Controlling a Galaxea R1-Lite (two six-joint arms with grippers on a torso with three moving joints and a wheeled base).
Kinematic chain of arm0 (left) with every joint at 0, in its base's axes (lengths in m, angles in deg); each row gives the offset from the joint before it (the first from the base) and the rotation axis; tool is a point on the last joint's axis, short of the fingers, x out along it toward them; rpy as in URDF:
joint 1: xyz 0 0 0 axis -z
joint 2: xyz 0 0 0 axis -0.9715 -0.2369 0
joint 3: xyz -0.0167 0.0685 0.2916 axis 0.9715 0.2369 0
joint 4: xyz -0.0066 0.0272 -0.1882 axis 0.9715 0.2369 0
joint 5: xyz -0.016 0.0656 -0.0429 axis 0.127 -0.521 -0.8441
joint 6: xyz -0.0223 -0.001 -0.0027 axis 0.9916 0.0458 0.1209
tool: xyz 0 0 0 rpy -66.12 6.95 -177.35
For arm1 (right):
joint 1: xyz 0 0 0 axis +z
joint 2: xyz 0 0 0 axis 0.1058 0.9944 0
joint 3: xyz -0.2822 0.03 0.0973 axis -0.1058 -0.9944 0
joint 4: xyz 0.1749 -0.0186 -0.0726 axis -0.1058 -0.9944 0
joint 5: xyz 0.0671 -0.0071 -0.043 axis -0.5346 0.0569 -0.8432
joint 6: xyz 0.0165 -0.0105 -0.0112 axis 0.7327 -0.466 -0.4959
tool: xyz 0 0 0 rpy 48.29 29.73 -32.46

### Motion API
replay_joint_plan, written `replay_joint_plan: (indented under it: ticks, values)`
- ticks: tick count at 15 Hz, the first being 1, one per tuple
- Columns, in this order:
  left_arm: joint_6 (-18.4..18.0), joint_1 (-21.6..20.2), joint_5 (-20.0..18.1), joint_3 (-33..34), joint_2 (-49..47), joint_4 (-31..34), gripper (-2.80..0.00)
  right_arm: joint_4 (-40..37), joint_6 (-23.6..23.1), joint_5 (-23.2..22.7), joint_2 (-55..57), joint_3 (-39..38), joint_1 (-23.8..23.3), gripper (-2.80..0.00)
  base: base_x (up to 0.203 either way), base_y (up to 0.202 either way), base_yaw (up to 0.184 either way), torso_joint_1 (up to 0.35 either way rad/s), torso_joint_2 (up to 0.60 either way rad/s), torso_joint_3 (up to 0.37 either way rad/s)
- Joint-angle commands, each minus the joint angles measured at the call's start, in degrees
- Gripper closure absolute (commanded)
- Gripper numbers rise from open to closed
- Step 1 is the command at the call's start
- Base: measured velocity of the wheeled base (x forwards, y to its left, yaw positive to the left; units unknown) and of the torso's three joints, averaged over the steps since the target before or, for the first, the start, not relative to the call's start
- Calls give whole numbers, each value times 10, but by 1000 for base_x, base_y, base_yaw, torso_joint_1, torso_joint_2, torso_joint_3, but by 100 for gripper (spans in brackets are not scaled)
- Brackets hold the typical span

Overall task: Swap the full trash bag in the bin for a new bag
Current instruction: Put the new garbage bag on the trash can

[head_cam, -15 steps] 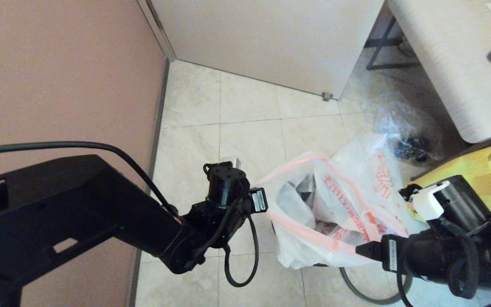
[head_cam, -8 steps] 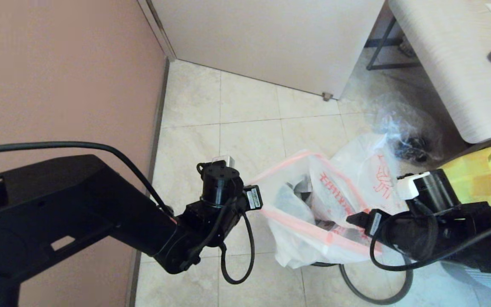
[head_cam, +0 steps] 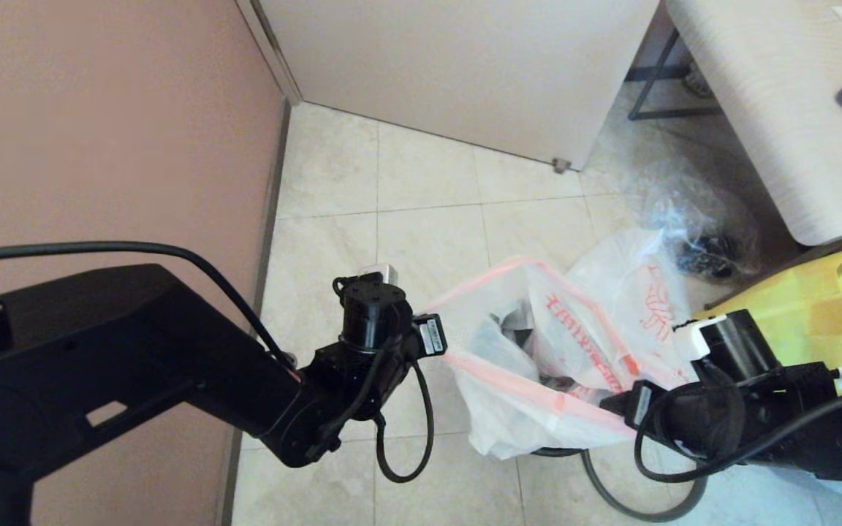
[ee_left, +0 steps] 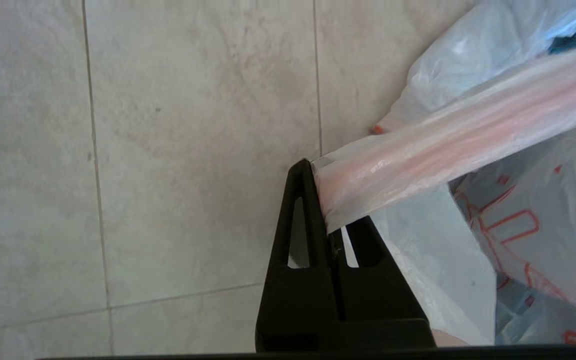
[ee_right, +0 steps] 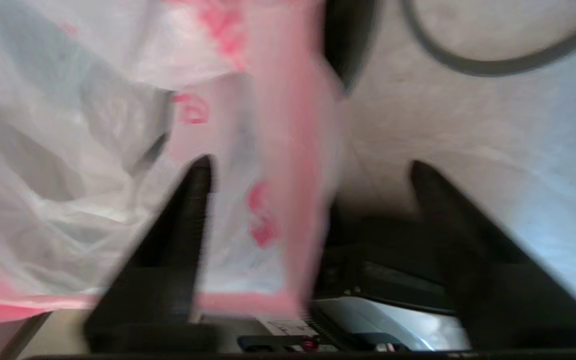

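Left gripper is pinched tight on the pink-red rim band of the full trash bag, fingers pressed together with the plastic squeezed between them, and the band runs taut away from the tips across the bag's mouth. Over on the other side, the right gripper has its two fingers spread wide, and a strip of that same pink rim sits in the gap between them, not clamped.

From the head camera, the left gripper is at the bag's left edge and the right gripper is at its near right edge, so the rim is stretched between the two arms. Inside the bag, crumpled scraps and red print show through the thin white film.

Under the bag's lower edge, a sliver of the bin peeks out dark, and a grey hoop lies on the tiled floor beside it. Behind the bag sits a clear crinkly bag with dark contents, and to the right a yellow fabric bag, just below the table.
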Motion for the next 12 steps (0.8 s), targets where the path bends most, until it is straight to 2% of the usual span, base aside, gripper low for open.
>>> replay_joint_plan:
  ticks: [1, 4, 8, 12]
  values:
    - [1, 1, 1, 1, 1, -4, 0, 15, 0, -9, 27, 0, 8, 0, 0, 0, 0, 0, 0, 0]
    - [2, -1, 1, 17, 0, -5, 0, 16, -13, -9, 52, 0, 2, 0, 0, 0, 0, 0, 0, 0]
    - [-3, 18, -1, 78, -4, -23, 0, 16, -94, -1, 54, -59, -54, 0, 0, 0, 0, 0, 0, 0]
    - [-6, 26, -4, 104, -50, -30, 0, 13, -142, 6, 65, -74, -50, 0, 0, 0, 0, 0, 0, 0]
